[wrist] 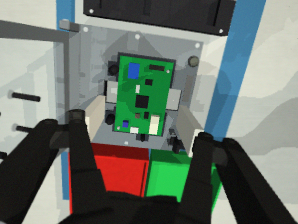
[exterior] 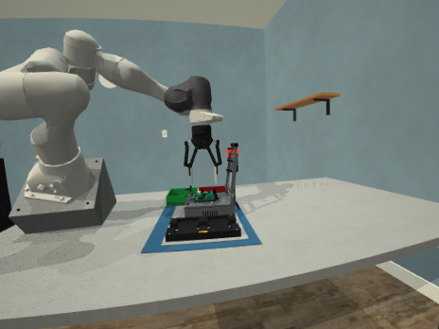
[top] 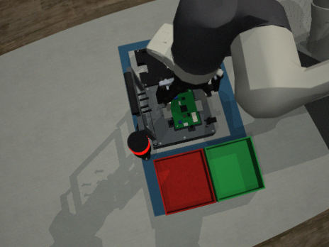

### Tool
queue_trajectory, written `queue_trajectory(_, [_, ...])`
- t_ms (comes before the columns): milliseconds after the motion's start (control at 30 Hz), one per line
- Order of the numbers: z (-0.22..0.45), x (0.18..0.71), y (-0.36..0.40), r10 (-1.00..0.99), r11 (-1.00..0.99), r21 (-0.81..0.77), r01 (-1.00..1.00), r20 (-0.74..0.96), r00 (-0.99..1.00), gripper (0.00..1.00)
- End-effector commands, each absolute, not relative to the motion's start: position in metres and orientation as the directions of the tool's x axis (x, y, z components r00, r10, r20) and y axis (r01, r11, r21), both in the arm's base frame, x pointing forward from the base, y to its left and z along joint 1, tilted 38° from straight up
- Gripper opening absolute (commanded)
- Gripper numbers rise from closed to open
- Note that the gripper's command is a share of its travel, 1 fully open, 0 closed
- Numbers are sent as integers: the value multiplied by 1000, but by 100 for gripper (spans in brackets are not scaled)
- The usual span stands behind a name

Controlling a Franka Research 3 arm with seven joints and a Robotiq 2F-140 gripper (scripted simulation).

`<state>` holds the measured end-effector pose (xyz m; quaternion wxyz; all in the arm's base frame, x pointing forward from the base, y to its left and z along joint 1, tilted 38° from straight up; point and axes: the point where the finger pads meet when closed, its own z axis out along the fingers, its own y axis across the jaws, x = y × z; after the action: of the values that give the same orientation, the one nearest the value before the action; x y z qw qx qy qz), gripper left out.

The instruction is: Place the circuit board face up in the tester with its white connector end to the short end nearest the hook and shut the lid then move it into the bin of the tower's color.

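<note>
The gripper (exterior: 203,181) hung released, empty, right above the circuit board (top: 184,111), which lay face up in the open tester (top: 209,122). The signal tower (top: 139,143) glowed red.

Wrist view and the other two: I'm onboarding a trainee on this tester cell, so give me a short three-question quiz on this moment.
1. True or false: the black two-fingered end effector is shut on the green rectangular circuit board.
2. What colour does the black cylindrical signal tower show?
3. Multiple choice: the grey tester's transparent lid is A) latched shut, B) standing open, C) lying in the red square bin.

Key
1. False: its fingers stand apart above the board, which lies in the tester.
2. Red.
3. B.
</note>
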<state>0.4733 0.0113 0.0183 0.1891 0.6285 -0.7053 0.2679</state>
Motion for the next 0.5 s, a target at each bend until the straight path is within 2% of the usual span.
queue_trajectory(0, [14,474,6,-786,66,-140,-988,603,-138,58])
queue_trajectory(467, [-17,476,-19,-786,66,-140,-988,603,-138,58])
